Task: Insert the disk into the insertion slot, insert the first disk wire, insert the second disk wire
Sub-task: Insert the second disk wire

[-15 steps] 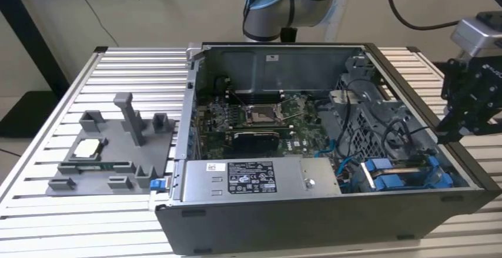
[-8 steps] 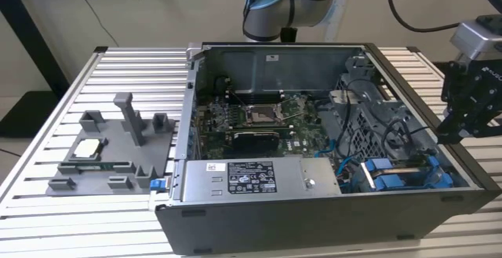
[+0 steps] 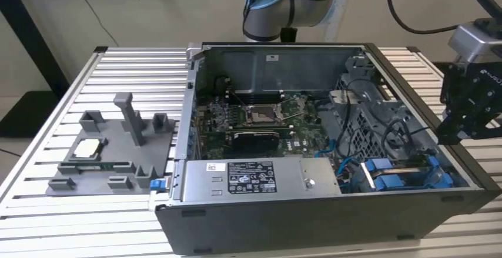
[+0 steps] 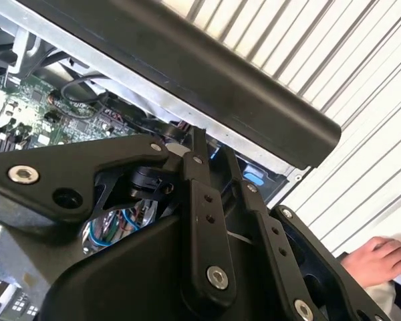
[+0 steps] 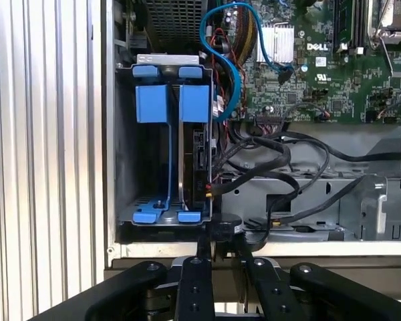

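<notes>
The open computer case (image 3: 314, 223) lies on the slatted table. Its insertion slot (image 5: 140, 160) (image 3: 400, 173) is the blue-edged bay in the corner near the exterior view's right. The disk (image 5: 195, 150) stands in that bay in its blue carrier, its dark connector edge facing the motherboard. Several black wires (image 5: 281, 167) loop beside it. My gripper (image 5: 224, 241) (image 3: 453, 134) hangs over the case's wall at the exterior view's right, just outside the bay. The fingers (image 5: 202, 267) (image 4: 199, 200) are drawn close on a black disk wire connector (image 5: 224, 224) at their tips.
A grey labelled power-supply box (image 3: 255, 178) fills the case's front beside the bay. The motherboard (image 3: 259, 117) lies behind it, and a blue cable (image 5: 230, 60) arcs above the bay. A grey fixture tray (image 3: 110, 152) sits at the exterior view's left. A person's hand (image 4: 374, 257) rests off the table.
</notes>
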`<act>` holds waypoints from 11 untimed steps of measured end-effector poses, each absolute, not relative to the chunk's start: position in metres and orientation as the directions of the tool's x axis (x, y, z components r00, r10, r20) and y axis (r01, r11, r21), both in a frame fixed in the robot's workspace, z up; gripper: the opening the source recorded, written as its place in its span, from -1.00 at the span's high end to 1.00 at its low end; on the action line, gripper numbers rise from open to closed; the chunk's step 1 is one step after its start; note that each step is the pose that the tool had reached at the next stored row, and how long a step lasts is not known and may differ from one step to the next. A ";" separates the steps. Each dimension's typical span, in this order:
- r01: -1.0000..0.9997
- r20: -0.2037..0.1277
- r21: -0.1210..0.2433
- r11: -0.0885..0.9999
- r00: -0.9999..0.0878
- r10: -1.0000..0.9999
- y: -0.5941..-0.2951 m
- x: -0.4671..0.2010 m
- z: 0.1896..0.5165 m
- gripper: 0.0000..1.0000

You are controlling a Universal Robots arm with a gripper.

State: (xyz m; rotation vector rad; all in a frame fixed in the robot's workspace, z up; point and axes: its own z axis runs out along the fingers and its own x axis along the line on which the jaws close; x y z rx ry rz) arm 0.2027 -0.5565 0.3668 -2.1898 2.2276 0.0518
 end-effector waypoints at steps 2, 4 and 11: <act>-1.000 -0.055 0.012 0.027 -0.027 -0.998 -0.557 0.203 0.367 0.46; -0.999 -0.077 0.013 0.035 -0.036 -0.996 -0.557 0.202 0.367 0.46; -0.999 -0.098 0.013 0.046 -0.047 -0.994 -0.557 0.202 0.367 0.67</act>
